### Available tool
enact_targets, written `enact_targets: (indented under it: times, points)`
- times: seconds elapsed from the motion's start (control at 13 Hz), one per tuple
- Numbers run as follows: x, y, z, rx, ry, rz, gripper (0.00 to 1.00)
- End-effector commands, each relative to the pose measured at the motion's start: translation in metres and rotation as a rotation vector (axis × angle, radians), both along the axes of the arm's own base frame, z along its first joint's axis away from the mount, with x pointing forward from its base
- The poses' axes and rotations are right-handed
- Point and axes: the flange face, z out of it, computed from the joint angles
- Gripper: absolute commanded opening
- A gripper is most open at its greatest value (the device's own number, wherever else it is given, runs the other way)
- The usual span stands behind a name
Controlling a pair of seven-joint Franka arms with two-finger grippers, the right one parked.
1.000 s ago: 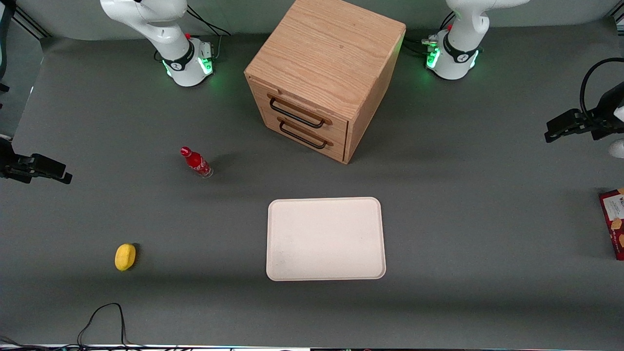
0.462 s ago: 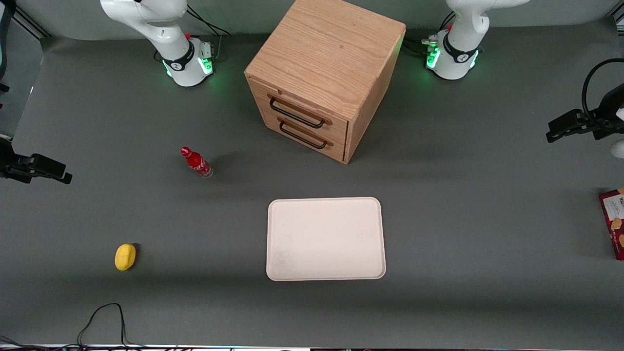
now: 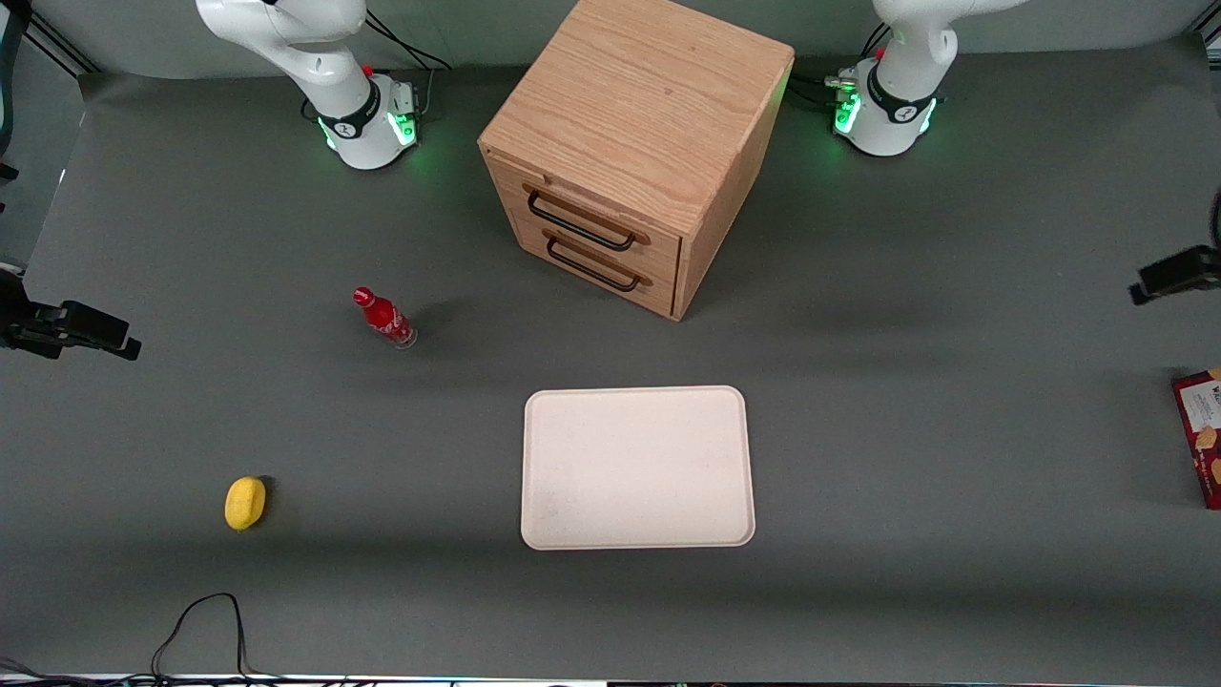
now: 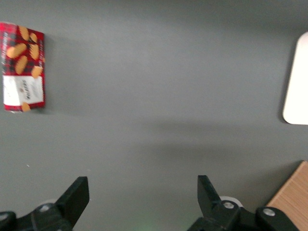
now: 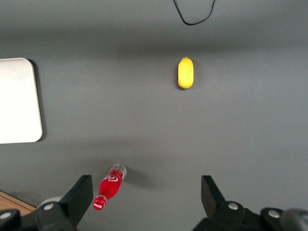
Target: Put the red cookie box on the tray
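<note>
Red cookie box (image 3: 1204, 437): flat on the counter (image 3: 954, 458) at the working arm's edge, untouched. Tray (image 3: 637, 467): bare, mid-counter, nearer the front camera than the wooden drawer cabinet (image 3: 630, 153), well apart from the box. End effector (image 4: 142, 197): fingers spread wide, holding nothing, hovering high above bare counter near the box. Progress: nothing done; approach, grasp, carry and placement all remain.

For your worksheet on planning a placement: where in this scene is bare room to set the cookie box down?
The tray is bare all over. Bare mat stretches between it and the red cookie box, which lies at the working arm's end. The open gripper hangs over that mat. Nowhere is crowded; the wooden cabinet bounds the tray farther from the camera.
</note>
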Motion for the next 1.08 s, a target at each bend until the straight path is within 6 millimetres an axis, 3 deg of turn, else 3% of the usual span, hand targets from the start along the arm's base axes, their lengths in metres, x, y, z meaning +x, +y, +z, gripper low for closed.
enact_targets:
  times: [0.0, 0.15, 0.38, 0.46, 0.69, 0.85, 1.0]
  points:
    - [0.034, 0.080, -0.010, -0.016, -0.024, -0.008, 1.00]
    - [0.042, 0.138, -0.027, -0.014, -0.038, -0.027, 1.00]
    - [0.027, 0.240, -0.061, -0.006, -0.073, -0.140, 1.00]
    - [0.020, 0.264, -0.069, -0.001, -0.083, -0.168, 1.00]
    - [0.005, 0.308, -0.081, 0.026, -0.108, -0.144, 1.00]
    - [0.011, 0.312, -0.098, 0.034, -0.106, -0.137, 1.00]
    - [0.021, 0.320, -0.130, 0.035, -0.111, -0.135, 1.00]
